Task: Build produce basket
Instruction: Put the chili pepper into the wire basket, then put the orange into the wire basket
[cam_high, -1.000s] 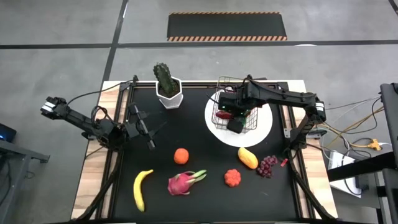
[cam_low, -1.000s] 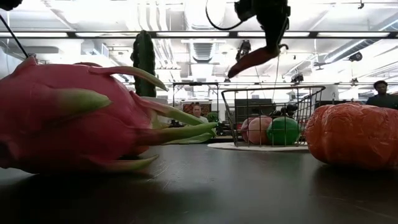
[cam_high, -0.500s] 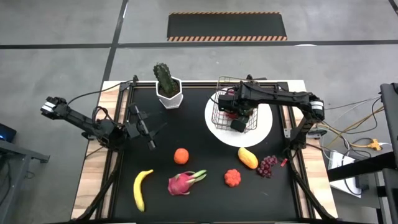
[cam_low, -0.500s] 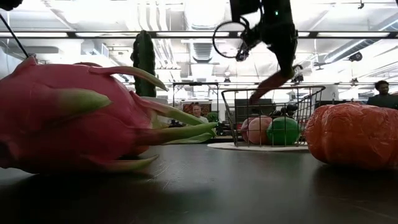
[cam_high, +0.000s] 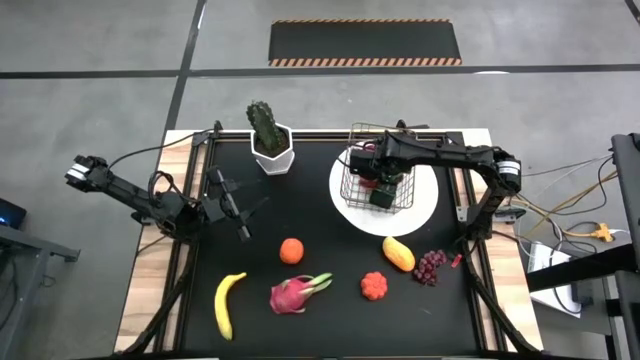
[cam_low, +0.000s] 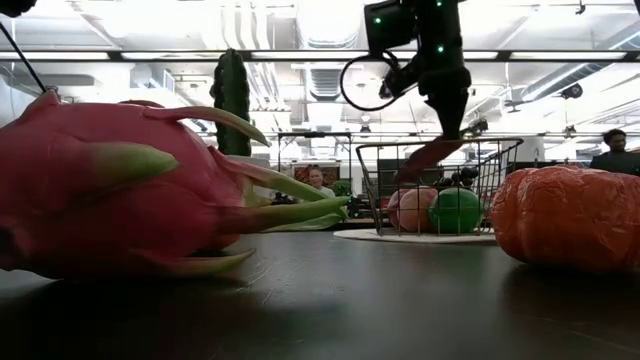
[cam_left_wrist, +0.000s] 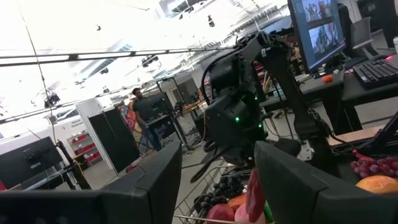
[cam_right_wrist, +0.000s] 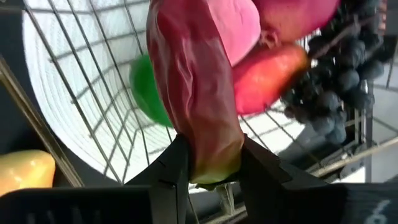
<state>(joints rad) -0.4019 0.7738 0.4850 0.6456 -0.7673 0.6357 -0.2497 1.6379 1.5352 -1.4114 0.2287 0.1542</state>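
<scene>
**Over the basket: a long red piece hangs nose-down from the right claw**

Between the right gripper's (cam_right_wrist: 210, 163) two dark fingers sits the stem end of a long red produce piece (cam_right_wrist: 193, 93), the jaws closed snugly on it (what kind of fruit or vegetable it is I cannot say). Its long axis runs straight out from the claw, pointing into the wire basket (cam_high: 375, 178). Just beyond its tip lie a green lime (cam_right_wrist: 148, 93), a pink peach (cam_right_wrist: 239, 28), a red-orange fruit and dark grapes (cam_right_wrist: 339, 74), already on the basket floor. In the low view the piece dips past the basket's rim, tilted.

The basket stands on a white plate (cam_high: 425, 205) directly under the right gripper, so the coming move reads as a short drop downward and a release.

Farther off, across the table, the left gripper (cam_high: 235, 203) waits with its jaws partly open and nothing in them, well apart from the basket.
</scene>
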